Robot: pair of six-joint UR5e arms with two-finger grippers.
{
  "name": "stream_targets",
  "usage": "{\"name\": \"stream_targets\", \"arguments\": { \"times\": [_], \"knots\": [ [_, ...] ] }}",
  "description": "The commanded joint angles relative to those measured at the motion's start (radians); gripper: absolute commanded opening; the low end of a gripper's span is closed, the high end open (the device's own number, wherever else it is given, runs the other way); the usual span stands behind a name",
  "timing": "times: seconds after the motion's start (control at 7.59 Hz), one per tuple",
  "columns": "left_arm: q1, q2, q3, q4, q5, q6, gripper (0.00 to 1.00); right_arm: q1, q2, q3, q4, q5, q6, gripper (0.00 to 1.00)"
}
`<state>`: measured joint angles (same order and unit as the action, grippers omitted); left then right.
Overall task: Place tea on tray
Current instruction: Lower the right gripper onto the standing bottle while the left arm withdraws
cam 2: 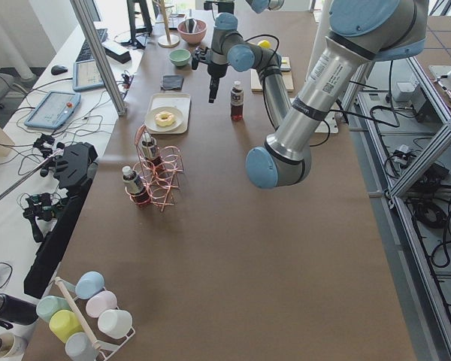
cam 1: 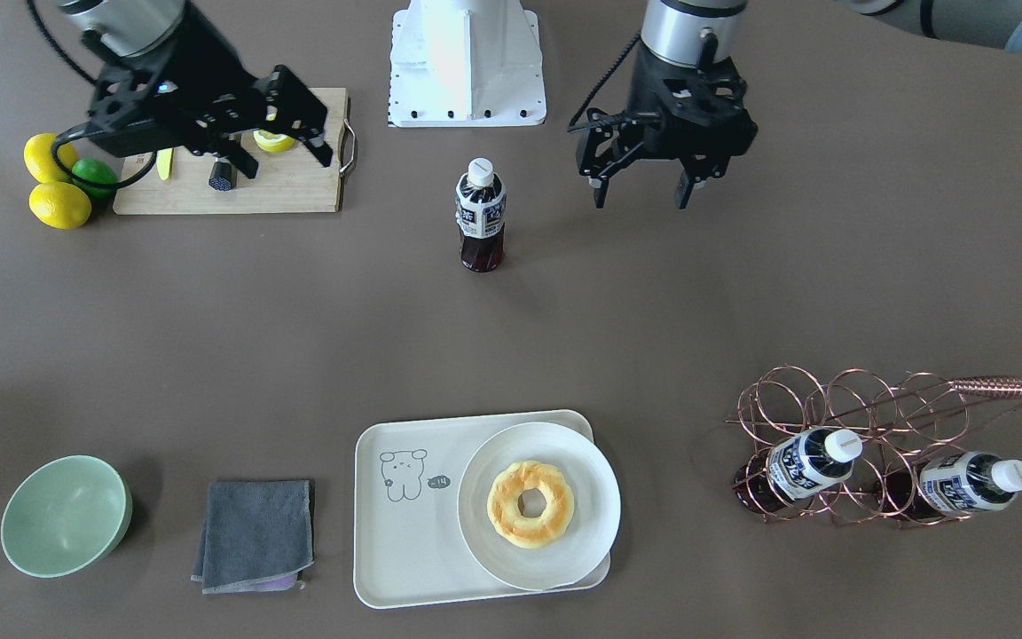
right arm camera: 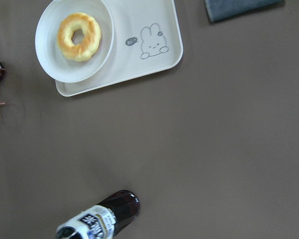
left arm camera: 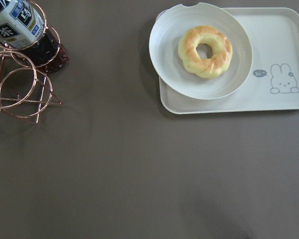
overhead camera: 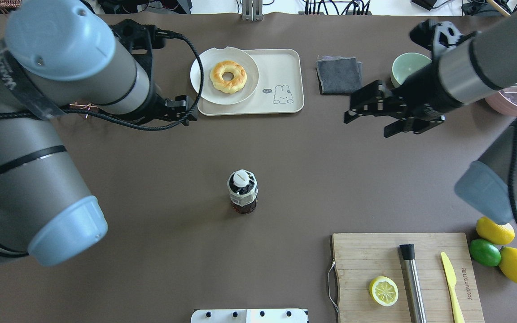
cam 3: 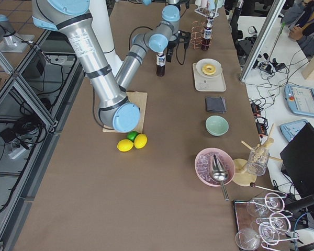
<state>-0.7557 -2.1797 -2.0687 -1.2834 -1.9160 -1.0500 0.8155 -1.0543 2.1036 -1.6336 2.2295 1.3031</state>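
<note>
Overhead exterior: tea stands on desk at tray's six o'clock, ungrasped; left pincer and right pincer spread, empty.

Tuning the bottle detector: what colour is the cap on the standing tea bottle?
White; the cap shows best in the exterior front-facing view.

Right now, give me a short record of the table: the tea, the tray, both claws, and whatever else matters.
tea: upright mid-table, touched by neither claw
tray: on the far side from the robot, holds plate with donut; rabbit end bare
left claw: open, empty, beside the tea
right claw: open, empty
rack: two more bottles lying in it
</note>
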Motion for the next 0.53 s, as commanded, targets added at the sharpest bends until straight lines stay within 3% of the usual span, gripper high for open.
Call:
{"name": "stream_targets", "arguments": {
  "times": [0.0, 0.26, 0.4],
  "knots": [
    [-0.172, 0.202, 0.013, -0.154, -0.146, 0.241, 0.93, -0.258, 0.279, -0.049, -0.276, -0.304, 0.094, 0.98],
    [-0.262, 0.241, 0.038, -0.152, -0.194, 0.364, 0.93, -0.306, 0.368, -0.176, -0.276, -0.37, 0.088, 0.98],
    [-0.293, 0.257, 0.041, -0.154, -0.202, 0.373, 0.93, -0.326, 0.369, -0.188, -0.276, -0.398, 0.082, 0.94]
  ]
}}
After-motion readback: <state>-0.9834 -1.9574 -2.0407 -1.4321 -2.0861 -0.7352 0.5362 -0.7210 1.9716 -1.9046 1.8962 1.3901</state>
